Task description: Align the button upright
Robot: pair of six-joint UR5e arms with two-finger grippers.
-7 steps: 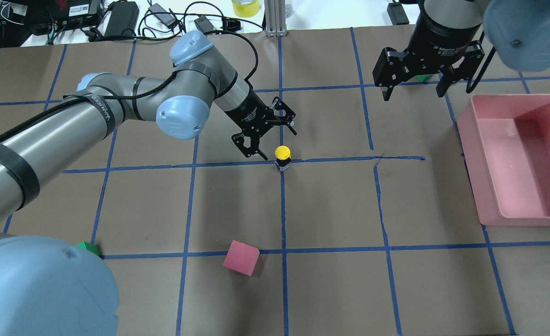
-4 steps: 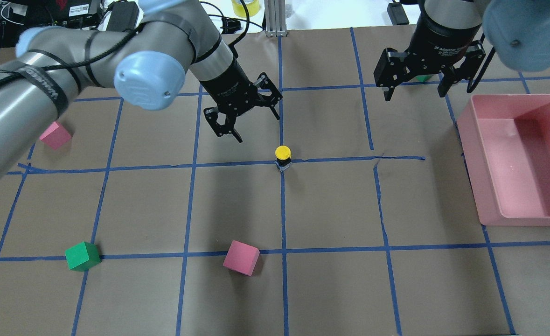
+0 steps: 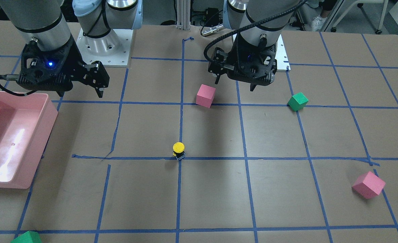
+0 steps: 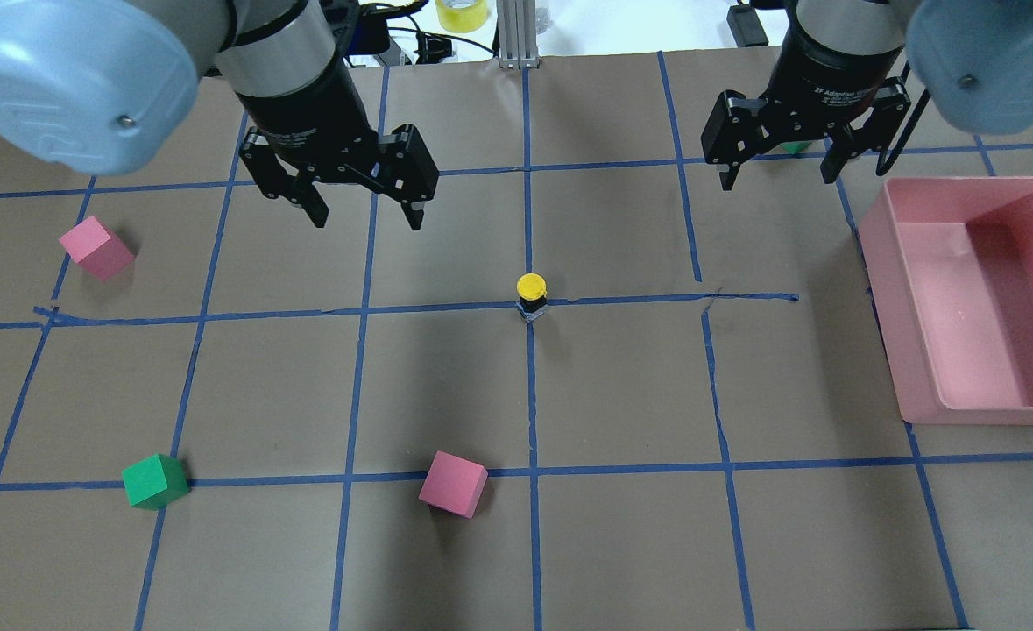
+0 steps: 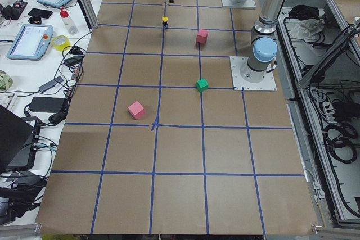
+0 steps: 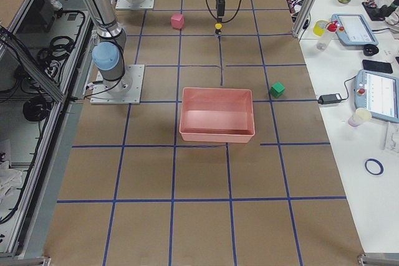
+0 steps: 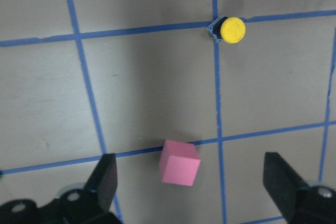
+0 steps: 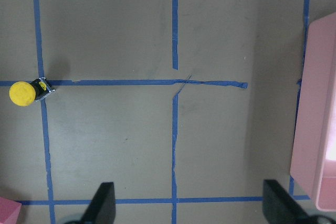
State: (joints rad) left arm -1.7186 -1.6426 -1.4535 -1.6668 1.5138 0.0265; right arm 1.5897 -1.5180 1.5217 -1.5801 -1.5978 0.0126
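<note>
Brown-papered and gridded with blue tape (image 4: 531,394), the worktop (image 4: 621,543) carries a pink bin (image 4: 897,333) at one side. The button (image 4: 531,295) is found well apart from the bin, on the side of it toward the robot's left, in the open with nothing touching it. It is seen standing on its grey base with the black body vertical and the yellow cap on top. In the left wrist view the cap is met almost squarely from above.

The task is therefore judged done, or all but done. No tilt can be made out, and at most a check of the pose appears to be left.

The left claw (image 4: 367,221) is held wide and empty above the paper, farther from the bin than the button is. The right claw (image 4: 777,180) is likewise spread wide with nothing in it, near the bin's far corner on the button's side.

White lettering is printed on the right claw's black housing, of which "2F Adaptive" can be read; the rest is not resolved. A small yellowish label is glimpsed on the button's base in the right wrist view, but it cannot be read.
</note>
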